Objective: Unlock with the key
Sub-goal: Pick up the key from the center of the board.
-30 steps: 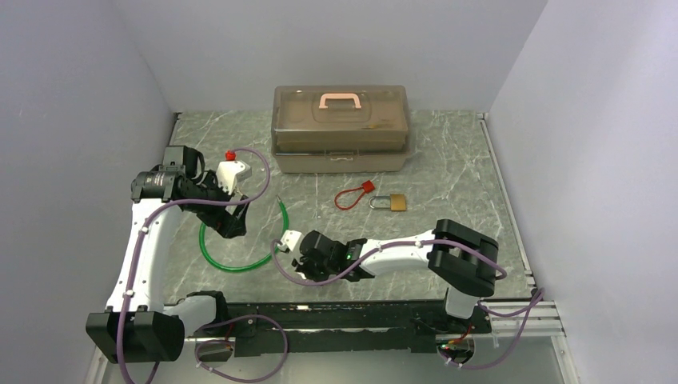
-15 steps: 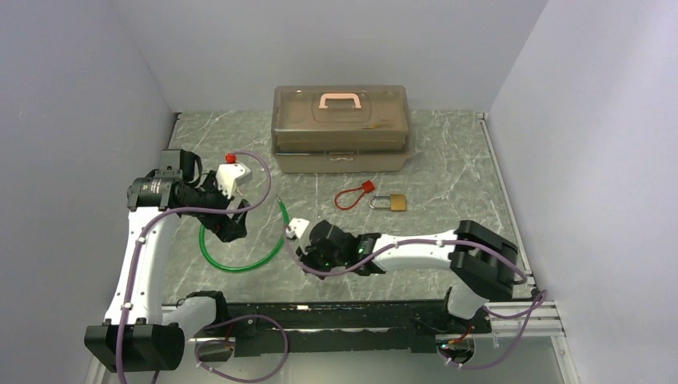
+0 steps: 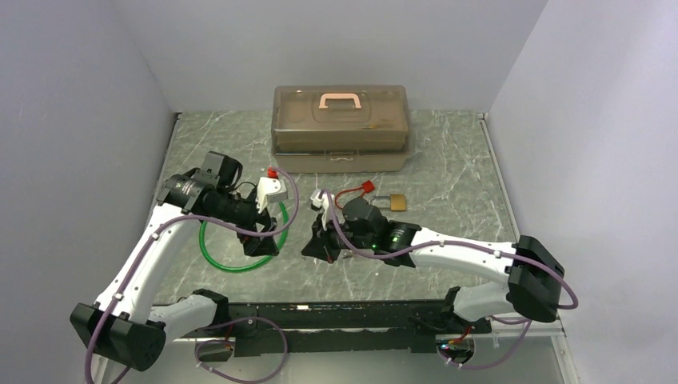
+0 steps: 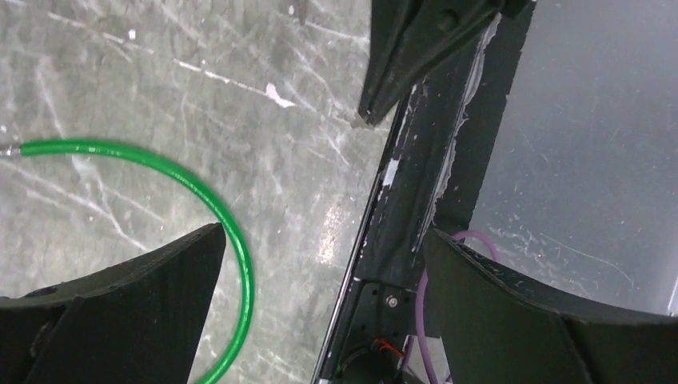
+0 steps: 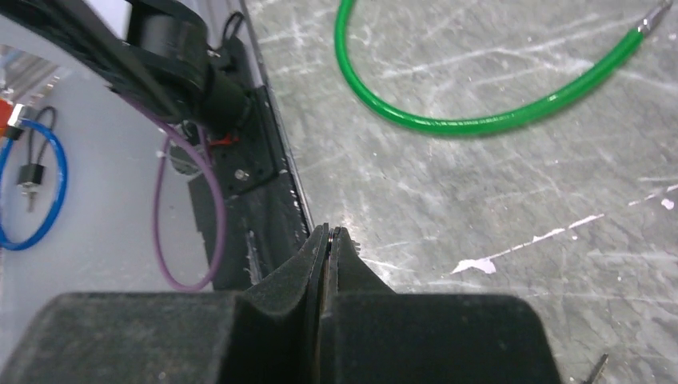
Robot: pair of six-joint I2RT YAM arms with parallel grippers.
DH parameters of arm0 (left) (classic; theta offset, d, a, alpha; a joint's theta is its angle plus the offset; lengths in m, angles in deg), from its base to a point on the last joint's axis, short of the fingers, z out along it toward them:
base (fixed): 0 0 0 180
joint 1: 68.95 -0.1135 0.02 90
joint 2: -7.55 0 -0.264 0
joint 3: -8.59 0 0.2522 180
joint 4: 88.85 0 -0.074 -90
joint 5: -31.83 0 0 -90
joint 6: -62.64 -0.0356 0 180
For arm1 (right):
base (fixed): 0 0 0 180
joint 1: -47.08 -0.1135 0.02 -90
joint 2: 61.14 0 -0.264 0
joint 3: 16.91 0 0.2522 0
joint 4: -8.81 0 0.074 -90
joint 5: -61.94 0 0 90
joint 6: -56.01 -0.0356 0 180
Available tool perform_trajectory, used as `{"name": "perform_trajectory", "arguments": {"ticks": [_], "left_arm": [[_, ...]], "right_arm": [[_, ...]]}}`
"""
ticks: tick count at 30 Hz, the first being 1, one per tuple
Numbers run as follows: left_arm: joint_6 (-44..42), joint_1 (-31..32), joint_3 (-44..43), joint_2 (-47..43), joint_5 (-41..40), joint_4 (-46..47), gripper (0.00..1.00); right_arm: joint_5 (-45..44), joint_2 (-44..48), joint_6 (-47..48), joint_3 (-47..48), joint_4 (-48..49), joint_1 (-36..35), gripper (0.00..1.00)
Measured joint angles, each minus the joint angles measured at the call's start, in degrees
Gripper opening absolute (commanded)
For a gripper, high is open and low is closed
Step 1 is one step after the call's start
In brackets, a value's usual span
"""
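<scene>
Grey marbled tabletop (image 3: pixel 448 160). Nearest, the black left gripper (image 4: pixel 324 236) gapes wide and empty. The black right gripper (image 5: pixel 328 232) is pressed closed, with nothing visibly held. What appears to be the tiny flat silver-grey metal key (image 5: pixel 596 369) lies apart behind its fingertips. Advise opening and realigning squarely over it before approaching the small brass padlock (image 3: pixel 397 202) beyond.

A grey marbled table (image 3: pixel 448 152) carries a plastic box (image 3: pixel 341 128) at the back, a green cable (image 3: pixel 226 268), and a red tag (image 3: pixel 367 187) beside a brass padlock (image 3: pixel 397 203).
</scene>
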Motion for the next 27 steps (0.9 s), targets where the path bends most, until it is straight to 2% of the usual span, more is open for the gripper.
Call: {"name": "perform_trajectory", "arguments": {"ticks": [7,13,20,22,27], "left_arm": [[-0.37,1.51,0.00,-0.26,7.02,4.17,0.99],[-1.77,2.36,2.32,-10.10,14.05,9.01,1.00],[-0.26,7.28,7.87,-17.11,15.93,17.42,0.99],[1.62,8.87,9.64,-17.11,15.17,20.74,0.94],[6.45,11.02,10.60,-15.67,13.31,27.50,0.68]], "right_arm": [[1.46,5.99,-3.61,1.05,0.76,0.00,0.00],[1.36,10.01,-7.87,1.97,4.74,0.00,0.00],[0.85,10.95,-10.56,3.34,8.70,0.00,0.00],[0.70,10.95,-10.86,3.96,8.85,0.00,0.00],[-0.26,11.02,-10.91,5.01,9.35,0.00,0.00]]}}
